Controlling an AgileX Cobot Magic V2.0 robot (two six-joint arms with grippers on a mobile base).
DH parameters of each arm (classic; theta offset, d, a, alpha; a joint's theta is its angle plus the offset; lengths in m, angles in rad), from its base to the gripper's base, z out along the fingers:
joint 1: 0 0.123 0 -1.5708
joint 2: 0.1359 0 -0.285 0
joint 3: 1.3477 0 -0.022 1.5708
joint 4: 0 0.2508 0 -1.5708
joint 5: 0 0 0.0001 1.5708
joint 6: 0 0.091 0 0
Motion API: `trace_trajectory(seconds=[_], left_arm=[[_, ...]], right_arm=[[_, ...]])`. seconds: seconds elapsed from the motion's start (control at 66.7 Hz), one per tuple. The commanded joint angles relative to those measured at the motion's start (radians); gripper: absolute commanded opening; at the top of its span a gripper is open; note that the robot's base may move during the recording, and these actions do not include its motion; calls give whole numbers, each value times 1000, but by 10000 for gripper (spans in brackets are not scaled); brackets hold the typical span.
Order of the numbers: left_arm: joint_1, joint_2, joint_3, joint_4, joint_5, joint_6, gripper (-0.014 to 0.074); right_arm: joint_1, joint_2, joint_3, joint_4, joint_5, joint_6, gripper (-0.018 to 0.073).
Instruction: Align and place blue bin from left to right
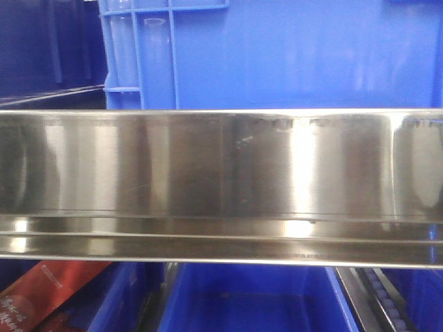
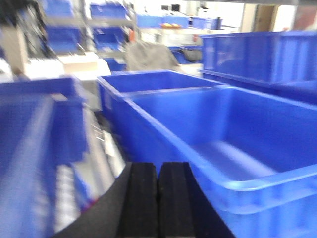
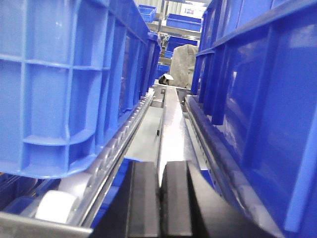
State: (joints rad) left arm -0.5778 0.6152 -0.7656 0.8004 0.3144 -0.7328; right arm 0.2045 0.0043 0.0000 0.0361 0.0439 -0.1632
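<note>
On my left wrist feed, the left pincer (image 2: 157, 198) sits clenched with its black pads pressed together on nothing, just short of the thick rim of a deep-blue bin (image 2: 237, 144); more bins stand behind it, blurred. On my right wrist feed, the right pincer (image 3: 160, 198) is likewise clenched and empty, low between two rows of crates over a metal roller rail (image 3: 124, 134). The blue bin (image 3: 64, 84) rests on that rail at the left, its ribbed corner nearest. From the front camera, a steel beam (image 1: 221, 187) crosses my view, with the blue bin (image 1: 297, 55) standing behind it.
</note>
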Motion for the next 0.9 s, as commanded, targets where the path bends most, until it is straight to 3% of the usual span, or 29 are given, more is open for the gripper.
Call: trace_trajectory(seconds=[0.0, 0.554, 0.629, 0.719, 0.779, 0.824, 0.884], left_arm=[[-4, -5, -1, 84, 2, -2, -111], [-4, -25, 19, 94, -83, -2, -111], [-2, -30, 49, -43, -92, 70, -111], [35, -67, 100, -324, -101, 334, -111], [84, -114, 155, -481, -136, 464, -111], [120, -153, 197, -553, -170, 550, -111], [180, -216, 266, -607, -190, 584, -111]], right_arm=[[-2, -4, 0, 3, -8, -5, -79], [-2, -4, 0, 3, -8, -5, -79], [-2, -4, 0, 3, -8, -5, -79], [-2, -4, 0, 3, -8, -5, -79], [-2, -4, 0, 3, -8, -5, -79], [-2, -4, 0, 3, -8, -5, -79], [-2, -4, 0, 3, -8, -5, -79]])
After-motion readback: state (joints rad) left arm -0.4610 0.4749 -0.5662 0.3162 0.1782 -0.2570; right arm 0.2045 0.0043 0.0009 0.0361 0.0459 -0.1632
